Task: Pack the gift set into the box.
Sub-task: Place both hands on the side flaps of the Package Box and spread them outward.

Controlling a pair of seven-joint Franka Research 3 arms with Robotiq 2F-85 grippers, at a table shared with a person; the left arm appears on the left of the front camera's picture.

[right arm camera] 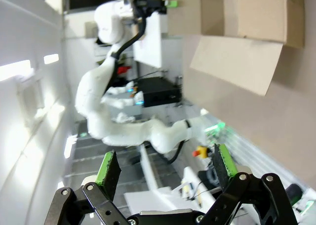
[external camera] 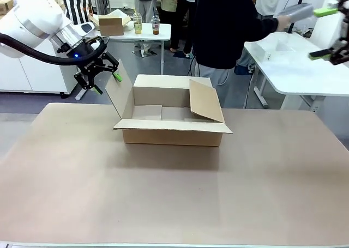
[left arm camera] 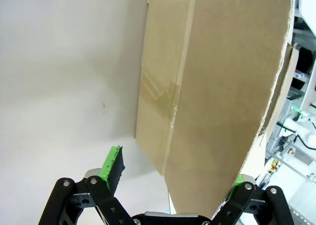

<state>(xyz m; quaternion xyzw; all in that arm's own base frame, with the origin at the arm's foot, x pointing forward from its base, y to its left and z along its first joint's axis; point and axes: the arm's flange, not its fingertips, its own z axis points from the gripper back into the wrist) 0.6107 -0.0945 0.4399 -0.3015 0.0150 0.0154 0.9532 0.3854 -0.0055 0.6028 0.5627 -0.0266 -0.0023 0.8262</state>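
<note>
The packing is only just getting under way. The box (external camera: pixel 172 129) is sitting open in the middle of the surface (external camera: pixel 163 199), and the gift set (external camera: pixel 297 11) is not in it yet. A person's hand (external camera: pixel 283 22) is holding that pale grey tray up at the far right, above a white side table (external camera: pixel 294 68) and just beside the right pincer (external camera: pixel 328 32). The right pincer is gaping wide with nothing between its pads.

The left pincer (external camera: pixel 107 82) is also standing wide open at the box's raised left flap (external camera: pixel 119 92). In the left wrist view the flap is running between the 2 fingers without being clamped.

This looks like the box being set up. The next move is calling for the right pincer to go to the box's right flap. The right flap (external camera: pixel 206 101) is leaning inward and could be catching the gift set on the way down.
</note>
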